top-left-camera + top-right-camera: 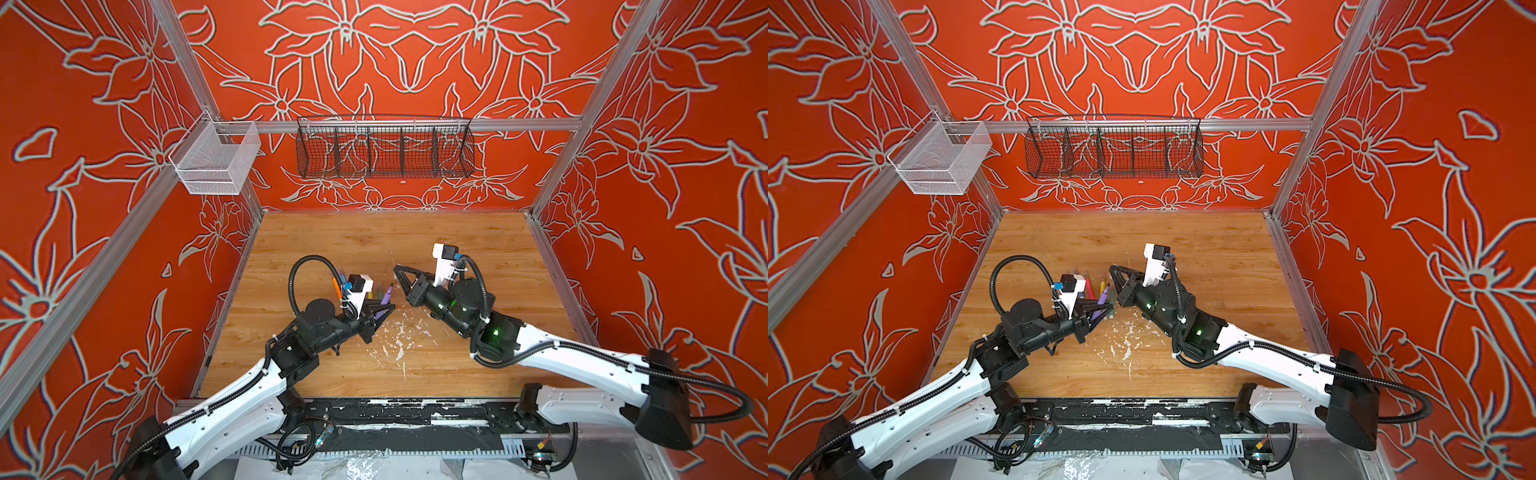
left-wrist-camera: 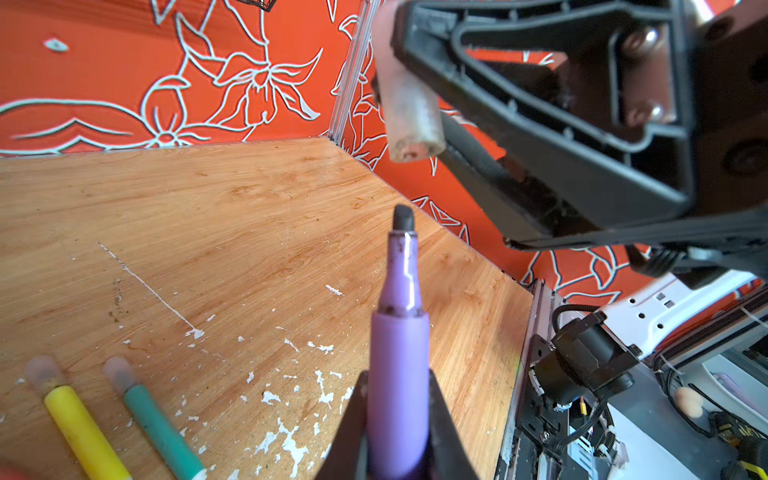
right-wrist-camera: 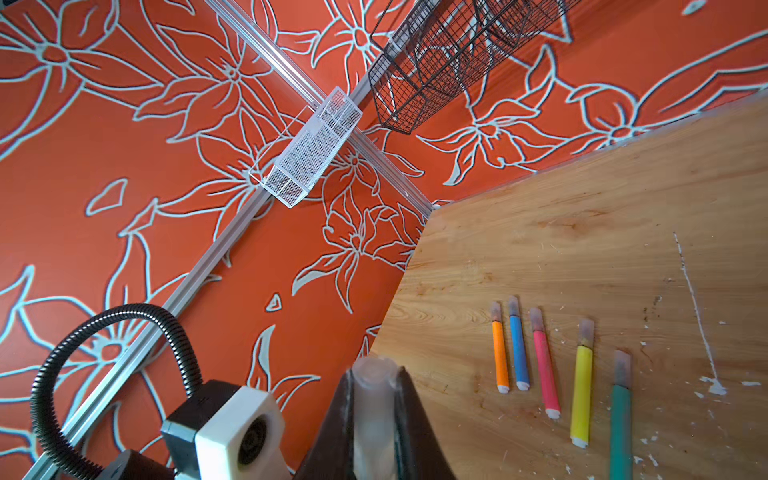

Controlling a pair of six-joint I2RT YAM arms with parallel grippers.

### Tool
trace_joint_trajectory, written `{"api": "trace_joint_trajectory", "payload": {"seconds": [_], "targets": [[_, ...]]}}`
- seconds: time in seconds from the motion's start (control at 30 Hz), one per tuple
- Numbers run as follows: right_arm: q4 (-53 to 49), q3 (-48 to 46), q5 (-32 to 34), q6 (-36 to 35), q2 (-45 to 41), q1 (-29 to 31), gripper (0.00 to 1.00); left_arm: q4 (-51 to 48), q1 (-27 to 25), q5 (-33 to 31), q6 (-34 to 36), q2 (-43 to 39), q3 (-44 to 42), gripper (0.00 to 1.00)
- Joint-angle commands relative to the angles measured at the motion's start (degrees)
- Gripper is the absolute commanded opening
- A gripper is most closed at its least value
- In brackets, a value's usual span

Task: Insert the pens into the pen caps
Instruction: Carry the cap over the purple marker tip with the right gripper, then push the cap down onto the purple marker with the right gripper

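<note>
Purple plastic marker pen (image 2: 399,353): uncapped, being gripped by left gripper (image 2: 397,380).
Clear stubby plastic cap (image 3: 374,399): being pinched by right gripper (image 3: 374,372), apart from the purple tip.
Other pens: orange (image 3: 500,357), blue (image 3: 519,351), pink (image 3: 544,365), yellow (image 3: 582,390), green (image 3: 621,428), lying capped, side by side.

Bright, even light, soft shadows. Wrist views fisheye-bent at edges; purple marker pen (image 2: 399,374) and clear plastic cap (image 3: 374,399) close-up, blurred.

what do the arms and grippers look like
The left arm and right arm have white shells, black joints and ribbed black cable hoses. The left gripper and right gripper are black with triangular open-frame fingers. A green light glows on the right arm.
</note>
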Motion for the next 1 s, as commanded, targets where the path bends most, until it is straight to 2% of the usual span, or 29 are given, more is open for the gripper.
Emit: {"api": "trace_joint_trajectory", "payload": {"seconds": [0.0,0.47,0.97], "targets": [[2.21,1.43,-1.34,1.46,1.47,-0.18,0.00,1.81,-0.37,-0.27,0.85,-0.75,-0.39,0.00],[4.47,-2.12,-4.09,3.45,1.77,1.20,0.00,0.47,-0.37,-4.47,-0.14,-0.39,0.18,0.00],[6.63,-5.08,-4.11,4.07,4.77,3.01,0.00,2.27,0.36,-2.52,-2.76,-1.34,-0.80,0.00]]}}
